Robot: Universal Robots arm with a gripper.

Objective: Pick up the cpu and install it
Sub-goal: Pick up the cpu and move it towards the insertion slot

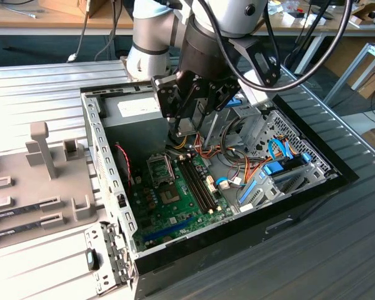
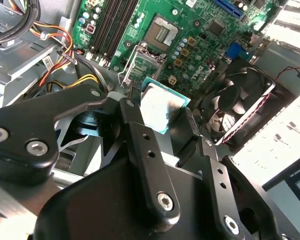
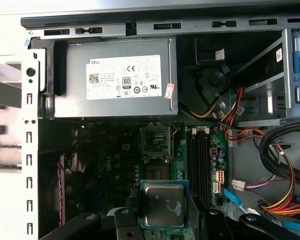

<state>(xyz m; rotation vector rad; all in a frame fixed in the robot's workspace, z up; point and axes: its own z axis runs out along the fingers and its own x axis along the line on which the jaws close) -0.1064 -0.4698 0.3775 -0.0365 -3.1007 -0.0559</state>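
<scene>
Gripper [image 1: 186, 129] pinching the cpu [image 2: 161, 106] inside the open computer case [image 1: 94, 144].
From the exterior view I see it hanging above the motherboard [image 1: 175, 206]. In the second wrist view, black fingers [image 2: 135, 125] clamp the chip's opposite edges. In the first wrist view, the socket [image 3: 155, 142] lies apart from the held cpu.

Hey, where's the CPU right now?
In the first wrist view the cpu is clamped in the gripper, held over the motherboard, apart from the open socket.
</scene>
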